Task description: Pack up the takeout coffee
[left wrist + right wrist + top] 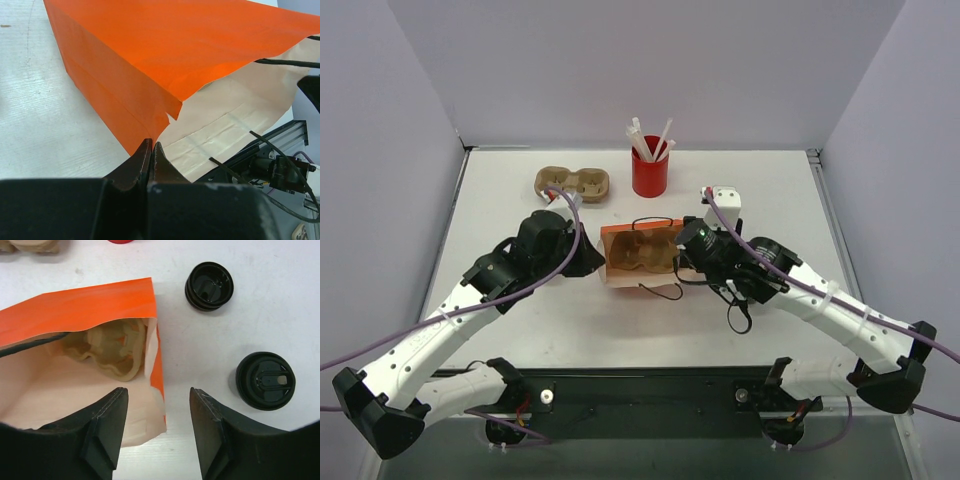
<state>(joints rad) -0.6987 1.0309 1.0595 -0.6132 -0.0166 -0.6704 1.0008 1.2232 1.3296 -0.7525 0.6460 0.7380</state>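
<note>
White arms (pixel 420 345), black joints and jaws, purple cables (pixel 578 225)

The left end effector (pixel 151 148) has its fingers pressed together on the torn lower edge of the orange paper bag (pixel 165 45). The bag stands on the white surface (pixel 35 125), its tan lining showing at the right.

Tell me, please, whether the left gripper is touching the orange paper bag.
Touching. The left wrist view shows the left gripper shut on the orange paper bag, whose folded edge runs in between its closed fingers.
</note>
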